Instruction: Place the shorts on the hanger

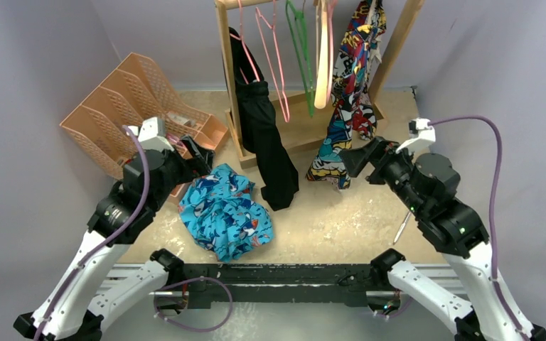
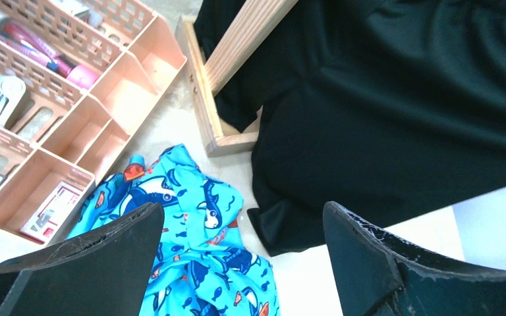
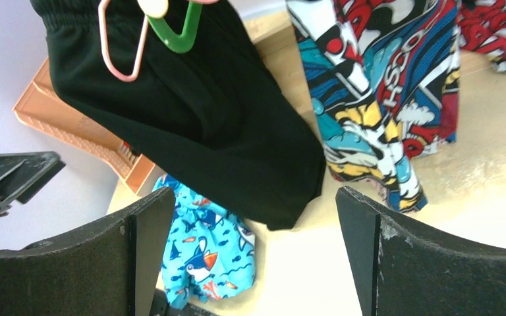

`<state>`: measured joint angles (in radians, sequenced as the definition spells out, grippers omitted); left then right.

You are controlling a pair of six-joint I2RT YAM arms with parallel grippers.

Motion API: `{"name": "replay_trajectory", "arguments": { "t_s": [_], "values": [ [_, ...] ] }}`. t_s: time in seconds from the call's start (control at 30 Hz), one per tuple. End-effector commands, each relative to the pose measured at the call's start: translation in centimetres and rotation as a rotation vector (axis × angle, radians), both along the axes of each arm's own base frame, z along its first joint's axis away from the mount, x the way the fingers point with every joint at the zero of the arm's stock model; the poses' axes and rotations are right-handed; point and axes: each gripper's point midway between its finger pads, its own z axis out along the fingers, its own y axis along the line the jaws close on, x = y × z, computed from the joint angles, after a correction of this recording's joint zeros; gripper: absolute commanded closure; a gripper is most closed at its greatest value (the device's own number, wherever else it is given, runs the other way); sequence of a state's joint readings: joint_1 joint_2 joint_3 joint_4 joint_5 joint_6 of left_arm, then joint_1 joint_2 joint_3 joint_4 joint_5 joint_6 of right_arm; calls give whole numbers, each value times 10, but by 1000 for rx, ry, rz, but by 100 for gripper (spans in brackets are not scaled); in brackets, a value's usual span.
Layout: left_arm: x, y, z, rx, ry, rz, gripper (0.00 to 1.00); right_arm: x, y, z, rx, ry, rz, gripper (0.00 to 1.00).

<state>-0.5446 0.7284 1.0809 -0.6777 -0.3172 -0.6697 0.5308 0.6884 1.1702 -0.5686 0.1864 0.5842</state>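
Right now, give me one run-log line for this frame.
phase: pre-grasp | shorts: crumpled on table, unheld | hanger: bare, on rack | left tool: open, by shorts | right tool: open, facing rack

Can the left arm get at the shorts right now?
Probably yes. The left gripper is open well up and to the tray side of the shorts, which lie uncovered; the black garment hangs beside them, not over them.

Garments: we count three now, shorts (image 1: 224, 213), black (image 1: 266, 142), comic-print (image 1: 348, 85).
Hangers: we see five, pink (image 1: 282, 99), second pink (image 1: 247, 60), third pink, green (image 1: 307, 92), cream (image 1: 321, 78).
Tray (image 1: 106, 106): just one.
Arms: two, left arm (image 1: 124, 206), right arm (image 1: 434, 188).
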Motion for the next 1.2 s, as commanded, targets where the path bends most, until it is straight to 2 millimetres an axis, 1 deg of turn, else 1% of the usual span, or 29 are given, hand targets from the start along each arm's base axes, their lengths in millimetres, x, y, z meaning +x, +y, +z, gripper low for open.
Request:
{"name": "replay_trajectory", "arguments": {
  "t_s": [0.0, 0.03, 0.1, 0.13, 0.2, 0.23, 0.27, 0.3, 0.37, 0.47, 0.57, 0.67, 0.7, 0.73, 0.83, 0.9, 0.97, 1.03, 1.17],
  "values": [
    [7, 1, -30, -4, 84, 58, 12, 4, 25, -12, 53, 66, 83, 8],
    [8, 0, -41, -8, 113, 72, 13, 6, 30, -20, 61, 90, 98, 10],
    [8, 1, -70, -3, 192, 105, 15, 6, 46, -37, 90, 141, 154, 14],
    [8, -1, -84, 0, 230, 106, 15, 6, 54, -44, 115, 162, 183, 19],
    [6, -9, -106, 1, 295, 84, 16, 4, 66, -59, 162, 210, 221, 26],
    [5, -13, -115, -4, 313, 71, 17, 3, 70, -74, 178, 249, 227, 29],
    [5, -16, -123, -8, 326, 60, 17, 2, 73, -84, 195, 276, 229, 31],
    [3, -19, -131, -11, 336, 46, 17, 1, 76, -91, 211, 292, 235, 33],
    [3, -22, -139, -21, 335, 26, 17, -3, 82, -105, 237, 320, 251, 36],
    [2, -23, -143, -14, 338, 17, 17, -10, 95, -122, 264, 348, 270, 38],
    [2, -19, -133, 1, 314, 17, 17, -23, 119, -142, 258, 380, 322, 39],
    [1, -10, -119, 21, 280, 45, 17, -38, 156, -155, 200, 399, 391, 38],
    [1, -5, -114, 31, 268, 57, 18, -43, 170, -159, 161, 401, 416, 38],
    [1, -1, -108, 40, 256, 70, 18, -46, 184, -167, 106, 405, 427, 37],
    [-1, 11, -88, 61, 214, 109, 18, -60, 221, -169, -16, 358, 501, 36],
    [-2, 22, -72, 69, 183, 149, 18, -68, 241, -173, -68, 326, 547, 36],
    [-5, 29, -53, 63, 148, 175, 18, -70, 255, -177, -98, 290, 570, 36],
    [-8, 38, -34, 52, 106, 208, 18, -69, 265, -184, -118, 253, 579, 36],
    [-17, 51, -8, 11, 38, 243, 18, -68, 277, -199, -163, 224, 605, 35]
  ]
}}
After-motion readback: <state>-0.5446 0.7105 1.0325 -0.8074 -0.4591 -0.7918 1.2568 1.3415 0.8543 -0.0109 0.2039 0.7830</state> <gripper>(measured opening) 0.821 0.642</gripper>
